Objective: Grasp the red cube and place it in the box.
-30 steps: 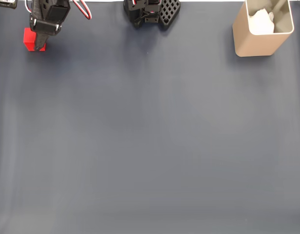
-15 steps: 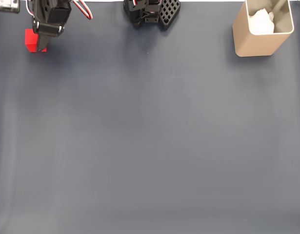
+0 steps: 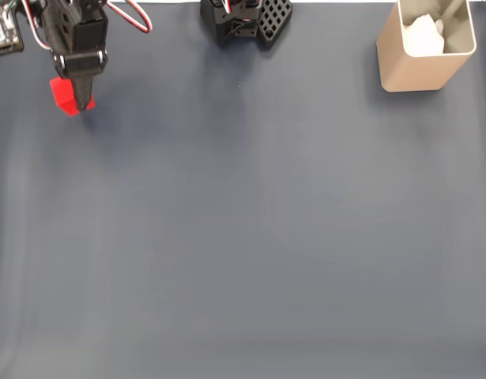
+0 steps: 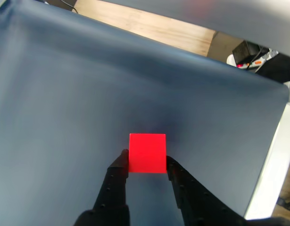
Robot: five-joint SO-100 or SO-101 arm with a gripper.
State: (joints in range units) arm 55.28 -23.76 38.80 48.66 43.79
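Observation:
The red cube (image 4: 147, 153) sits between my two black fingers in the wrist view, with the gripper (image 4: 145, 160) shut on its sides and the dark mat blurred well below it. In the fixed view the gripper (image 3: 78, 101) is at the far left near the top edge, and the cube (image 3: 65, 95) pokes out at the left of the fingers. The box (image 3: 424, 49), tan with a white inside, stands at the top right corner, far across the mat from the cube.
A dark blue-grey mat (image 3: 243, 237) covers the table. The arm's black base (image 3: 245, 20) sits at the top centre. Something white (image 3: 423, 35) lies inside the box. In the wrist view, wooden floor (image 4: 149, 26) and cables show beyond the mat's far edge.
The gripper has come down the fixed view, away from the top edge, with the cube in it. The cube has tilted and shifted slightly right. The box has not moved.

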